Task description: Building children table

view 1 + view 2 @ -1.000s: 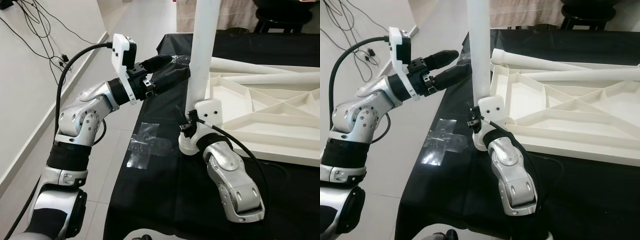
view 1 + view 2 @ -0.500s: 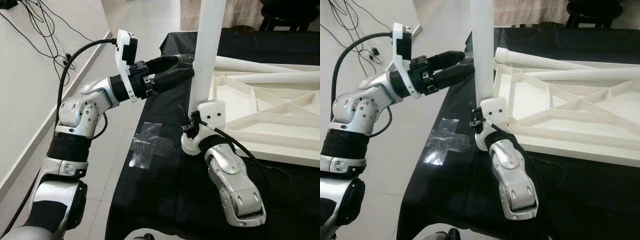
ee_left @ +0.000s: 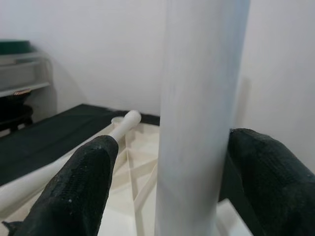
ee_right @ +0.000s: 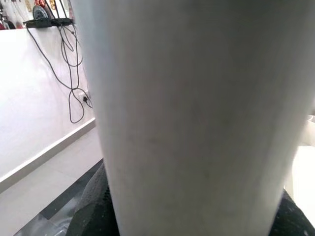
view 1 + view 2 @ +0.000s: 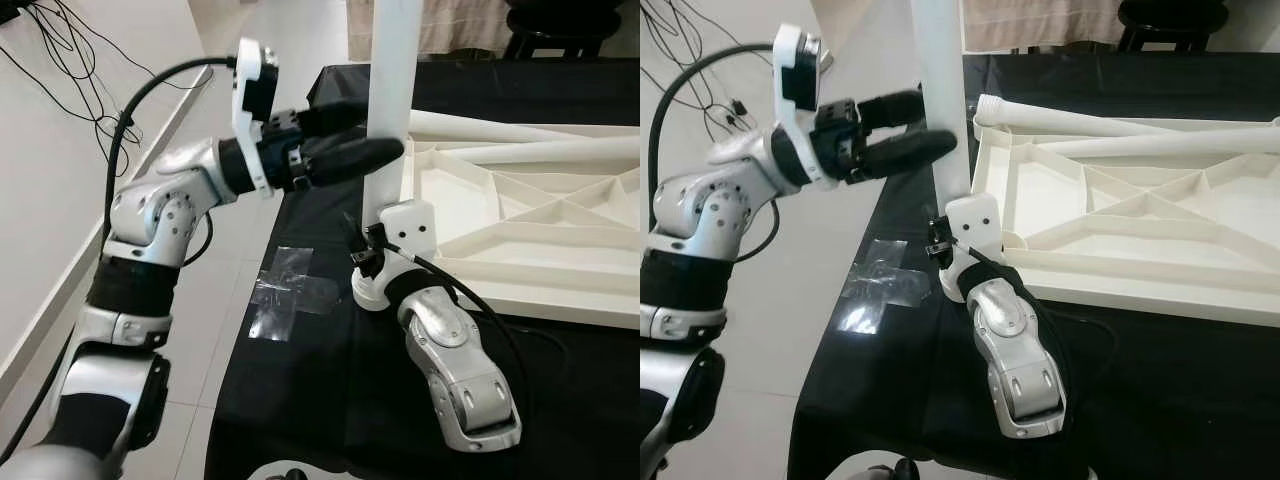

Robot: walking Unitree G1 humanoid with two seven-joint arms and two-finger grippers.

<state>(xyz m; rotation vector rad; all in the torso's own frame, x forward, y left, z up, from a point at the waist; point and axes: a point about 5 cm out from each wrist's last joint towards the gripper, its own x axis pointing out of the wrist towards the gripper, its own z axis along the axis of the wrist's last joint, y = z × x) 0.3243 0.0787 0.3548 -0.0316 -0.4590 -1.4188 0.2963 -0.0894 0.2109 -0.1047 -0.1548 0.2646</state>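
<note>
Nearest to you, the right jaws (image 5: 372, 262) were clenched around the foot of the tall white plastic table leg (image 5: 392, 100), low down by the corner of the upturned white ribbed tabletop (image 5: 520, 225). That low grip looked meant to keep the leg upright and seated at the corner socket while it was being fixed; whether it was fully home you could not tell, since the wrist hid the joint. Your right forearm lay along the black-covered desk (image 5: 300, 400), elbow towards you and wrist bent up to the leg.

Just left of the right jaws, a patch of clear tape (image 5: 290, 292) sat on the cloth, apart from the work.

Higher up the same leg, the left jaws (image 5: 375, 135) straddled it, one black finger on each side. In the left wrist view the fingers (image 3: 81, 184) flanked the leg closely, yet you could not tell whether they were pressing or just short of contact. A second hold above the first would, I judge, give you leverage to steady or turn the leg. Your left arm reached in level from the side, elbow raised, wrist straight.

Beyond both jaws, two loose white plastic legs (image 5: 520, 140) lay across the tabletop, waiting.
</note>
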